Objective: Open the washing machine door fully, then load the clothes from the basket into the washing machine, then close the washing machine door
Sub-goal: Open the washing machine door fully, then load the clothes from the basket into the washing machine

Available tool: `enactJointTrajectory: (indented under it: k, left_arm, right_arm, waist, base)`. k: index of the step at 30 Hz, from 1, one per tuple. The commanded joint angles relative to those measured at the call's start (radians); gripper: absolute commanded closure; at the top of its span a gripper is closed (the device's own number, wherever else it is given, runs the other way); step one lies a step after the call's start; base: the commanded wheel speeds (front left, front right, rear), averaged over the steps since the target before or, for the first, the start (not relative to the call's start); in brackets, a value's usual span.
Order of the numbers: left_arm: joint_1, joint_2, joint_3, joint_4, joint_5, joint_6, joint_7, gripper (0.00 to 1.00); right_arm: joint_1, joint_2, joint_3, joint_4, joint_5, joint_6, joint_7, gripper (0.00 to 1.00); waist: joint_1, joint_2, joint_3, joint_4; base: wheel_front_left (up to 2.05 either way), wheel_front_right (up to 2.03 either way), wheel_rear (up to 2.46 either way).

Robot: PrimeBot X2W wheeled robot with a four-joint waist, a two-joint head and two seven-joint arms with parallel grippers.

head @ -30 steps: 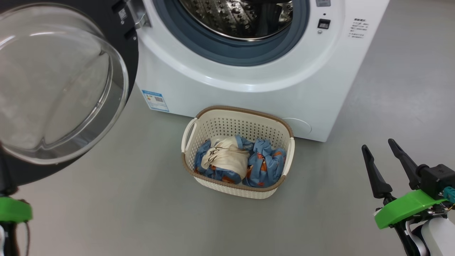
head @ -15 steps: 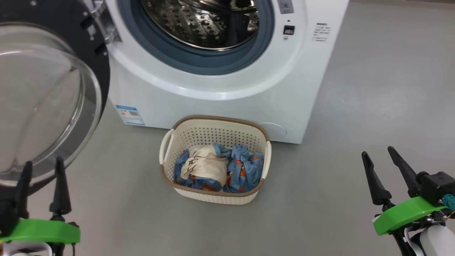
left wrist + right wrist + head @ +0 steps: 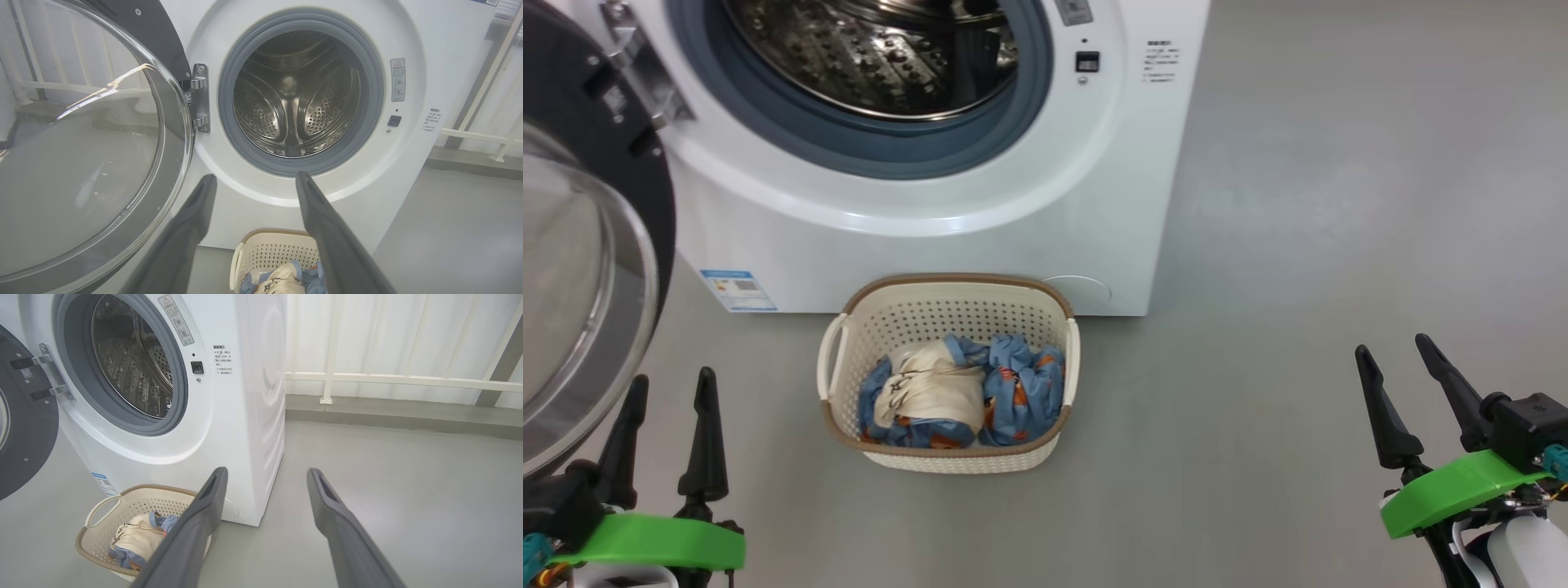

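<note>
Both arms sit low, fingers (image 3: 704,441) pointing toward the washing machine (image 3: 915,253), jaws spread and empty: the left gripper (image 3: 671,377) left of the basket (image 3: 947,280), the right gripper (image 3: 1390,345) well to its right. The clothes (image 3: 964,392) lie heaped in the basket, touching neither gripper. The washing machine door (image 3: 572,310) stands swung open, left of the basket, just beyond the left gripper

L gripper (image 3: 670,388) low, fingers apart, empty | R gripper (image 3: 1396,355) same

door (image 3: 580,269) swung open, clothes (image 3: 964,392) in basket (image 3: 956,320), before machine (image 3: 915,261)
</note>
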Motion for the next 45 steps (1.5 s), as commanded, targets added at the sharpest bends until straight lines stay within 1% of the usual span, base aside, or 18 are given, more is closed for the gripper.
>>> enactJointTrajectory:
  k: [1,6,13,23,31,45]
  left_arm:
    - [-0.007,0.035,0.027,-0.033,-0.011,0.001,-0.005,0.00]
    - [-0.001,0.039,0.005,-0.038,-0.026,0.001,-0.005,0.00]
    - [0.004,0.042,-0.011,-0.045,-0.022,0.001,-0.005,0.00]
    - [0.027,0.034,-0.001,-0.055,-0.022,0.001,-0.005,0.00]
    - [0.032,0.033,0.009,-0.048,-0.027,0.001,-0.005,0.00]
    - [0.019,0.036,0.005,-0.029,-0.041,0.001,-0.005,0.00]
  right_arm:
    - [-0.006,-0.009,0.011,-0.026,-0.006,0.005,-0.012,0.00]
    - [-0.007,-0.005,0.009,-0.028,-0.007,0.005,-0.012,0.00]
    - [-0.011,-0.004,0.008,-0.029,-0.007,0.005,-0.012,0.00]
    - [-0.007,0.004,-0.002,-0.031,-0.008,0.005,-0.012,0.00]
    - [-0.005,0.010,-0.006,-0.029,-0.010,0.005,-0.012,0.00]
    - [-0.009,0.014,-0.005,-0.031,-0.012,0.005,-0.012,0.00]
  waist:
    - [0.0000,0.0000,0.006,-0.032]
    - [0.0000,0.0000,0.009,-0.071]
    - [0.0000,0.0000,0.016,-0.108]
    - [0.0000,0.0000,0.016,-0.155]
    - [0.0000,0.0000,0.014,-0.166]
    - [0.0000,0.0000,0.017,-0.155]
  base:
    - [0.00,0.00,0.00]
    - [0.00,0.00,0.00]
    - [0.00,0.00,0.00]
    - [0.00,0.00,0.00]
    - [0.00,0.00,0.00]
    - [0.02,-0.06,0.04]
